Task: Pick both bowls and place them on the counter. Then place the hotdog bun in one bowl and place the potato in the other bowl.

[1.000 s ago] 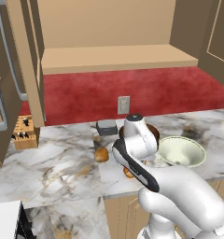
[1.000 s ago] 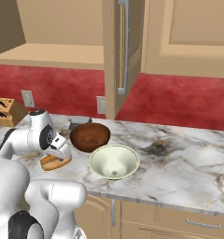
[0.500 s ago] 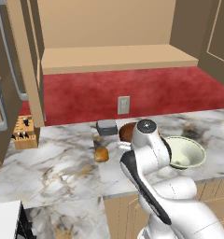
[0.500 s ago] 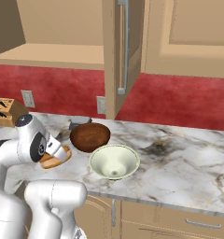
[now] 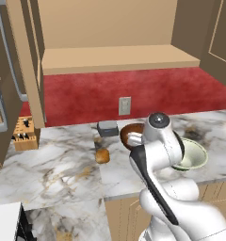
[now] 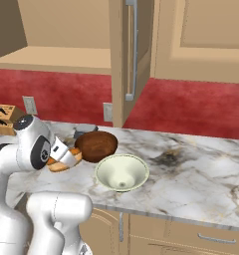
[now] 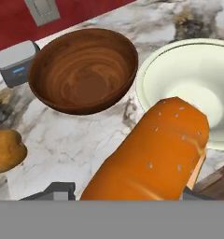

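The hotdog bun (image 7: 153,156) fills the lower middle and right of the hand view, pinched lengthwise in the pincer (image 7: 128,196), whose dark tips show at either side of it along the bottom edge; in the right base view the bun (image 6: 57,163) shows as an orange strip at the middle left, beside the white hand. Its far end overlaps the near rim of the cream bowl (image 7: 193,88) at the right of the hand view, held above the marble desk (image 7: 86,135). Just to the upper left of centre sits the brown bowl (image 7: 83,70), upright, close beside the cream one. The potato (image 7: 6,150) lies on the desk at the left edge of that view, apart from both bowls. A small grey box (image 7: 13,60) stands at the upper left, behind the brown bowl. In the left base view a wooden knife block (image 5: 24,135) stands at the far left of the desk, well apart from the bowls.
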Motion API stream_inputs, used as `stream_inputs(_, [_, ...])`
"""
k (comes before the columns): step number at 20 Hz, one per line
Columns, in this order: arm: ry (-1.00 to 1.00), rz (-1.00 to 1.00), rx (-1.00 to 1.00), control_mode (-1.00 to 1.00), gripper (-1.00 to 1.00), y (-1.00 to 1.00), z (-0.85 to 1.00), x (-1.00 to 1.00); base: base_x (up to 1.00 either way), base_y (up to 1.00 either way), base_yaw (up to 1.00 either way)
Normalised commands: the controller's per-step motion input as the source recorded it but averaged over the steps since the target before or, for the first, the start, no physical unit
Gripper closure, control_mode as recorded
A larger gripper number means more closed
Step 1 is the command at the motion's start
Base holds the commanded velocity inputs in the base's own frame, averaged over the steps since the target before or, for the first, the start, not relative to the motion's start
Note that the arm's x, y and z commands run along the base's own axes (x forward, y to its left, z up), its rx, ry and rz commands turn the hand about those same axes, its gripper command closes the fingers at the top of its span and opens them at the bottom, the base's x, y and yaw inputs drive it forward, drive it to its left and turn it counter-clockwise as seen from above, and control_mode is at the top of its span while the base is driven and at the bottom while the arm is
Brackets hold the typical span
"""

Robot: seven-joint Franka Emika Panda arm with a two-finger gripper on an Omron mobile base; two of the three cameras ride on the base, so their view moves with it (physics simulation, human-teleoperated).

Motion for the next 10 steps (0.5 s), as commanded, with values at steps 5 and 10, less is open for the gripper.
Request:
stream_inputs(5, [0.0,-0.09,0.0,-1.0,1.0,-0.48,0.31,-0.02,0.0,0.0,0.0])
stream_inputs(10, [-0.15,-0.08,0.0,-1.0,1.0,-0.55,0.02,-0.14,0.0,0.0,0.0])
